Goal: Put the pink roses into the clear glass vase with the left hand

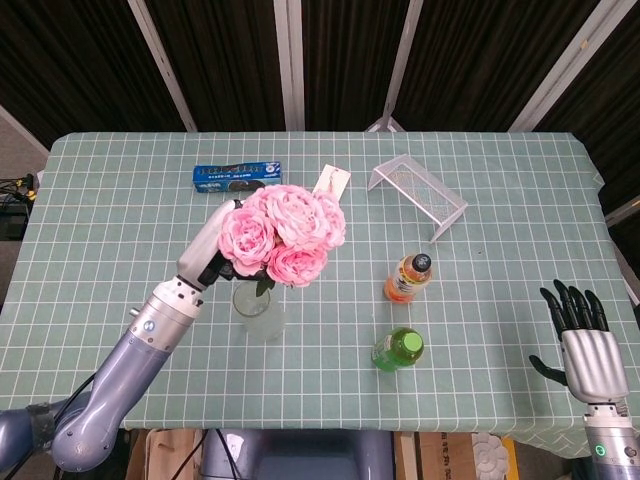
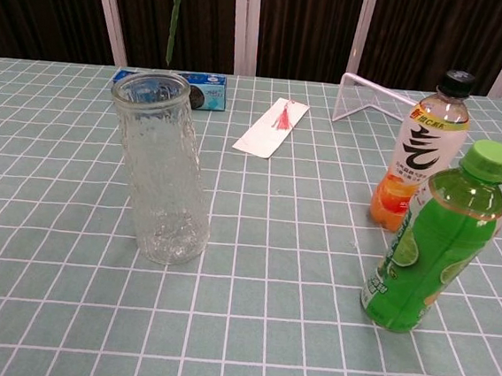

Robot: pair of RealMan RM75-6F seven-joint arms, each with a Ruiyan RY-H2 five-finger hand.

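Pink roses (image 1: 284, 232) are held by the left hand (image 1: 212, 253) directly above the clear glass vase (image 1: 257, 310), stems not yet inside, while the right hand (image 1: 580, 345) is seen empty with fingers apart beside the counter (image 1: 500, 250) edge.

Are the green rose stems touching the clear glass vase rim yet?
Apart. The chest view shows the green stem hanging above the clear glass vase, with dark background between its lower end and the rim.

Two arms with silver and lilac casings

The left hand (image 1: 205, 262) has a pale silver back on a lilac forearm; the right hand (image 1: 580, 340) has black fingers, a ribbed silver back and a green-lit wrist.
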